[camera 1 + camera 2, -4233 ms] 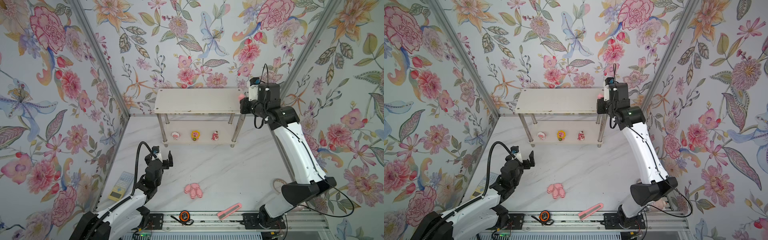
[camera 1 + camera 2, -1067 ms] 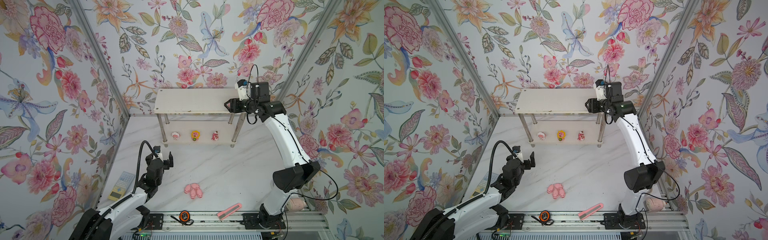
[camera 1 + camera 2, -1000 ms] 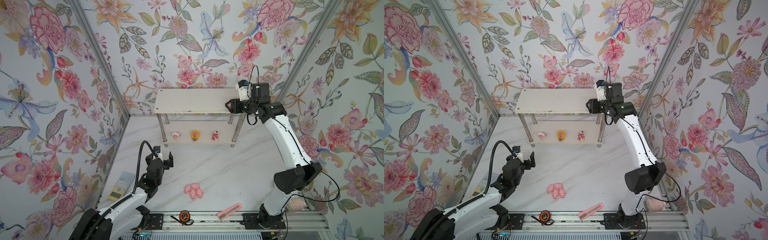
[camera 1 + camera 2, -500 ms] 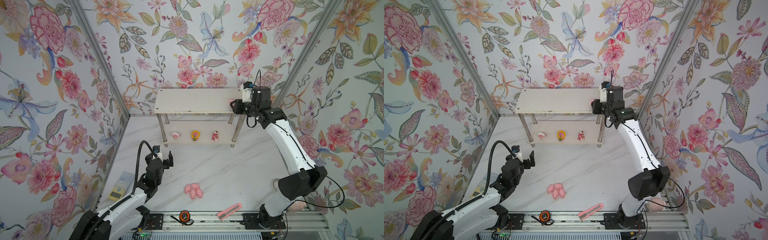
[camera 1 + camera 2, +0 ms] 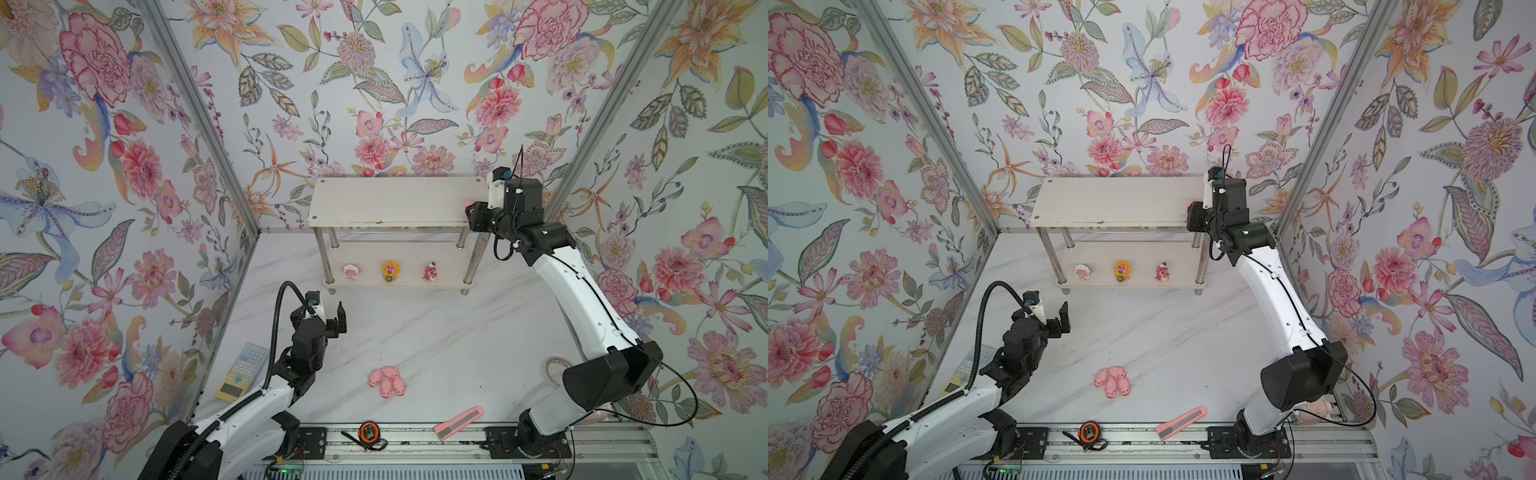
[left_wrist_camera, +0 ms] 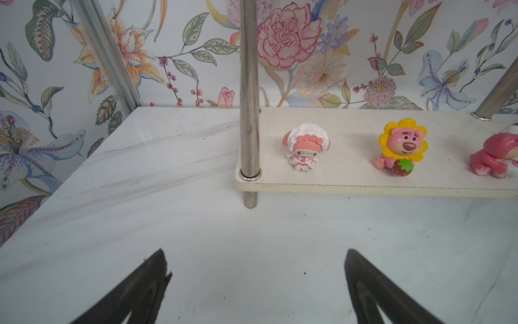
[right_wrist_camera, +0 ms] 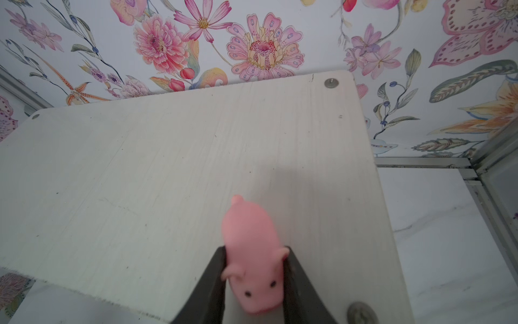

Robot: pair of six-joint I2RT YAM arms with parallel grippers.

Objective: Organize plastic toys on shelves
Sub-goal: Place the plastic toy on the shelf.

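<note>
The shelves (image 5: 390,203) stand at the back, a white two-board rack on chrome legs. On the lower board (image 6: 350,171) sit three small character toys: a whitish one (image 6: 304,147), a yellow-maned one (image 6: 402,147) and a red-pink one (image 6: 494,157). My right gripper (image 7: 255,249) is shut on a tiny pink pig (image 7: 251,238) over the right end of the top board (image 7: 168,182); I cannot tell whether the pig touches the board. Several more pigs (image 5: 387,381) lie heaped on the table. My left gripper (image 6: 255,252) hangs open and empty, low over the table in front of the rack's left leg (image 6: 249,112).
A pink-and-grey bar (image 5: 459,422) and an orange-black tape measure (image 5: 368,432) lie by the front rail. A calculator (image 5: 243,376) rests at the left wall and a tape roll (image 5: 555,368) near the right arm's base. Flowered walls close in three sides.
My right gripper has drawn back a little toward the top board's right end with the pig between its jaws, which stand wider. The left arm has stayed still.
</note>
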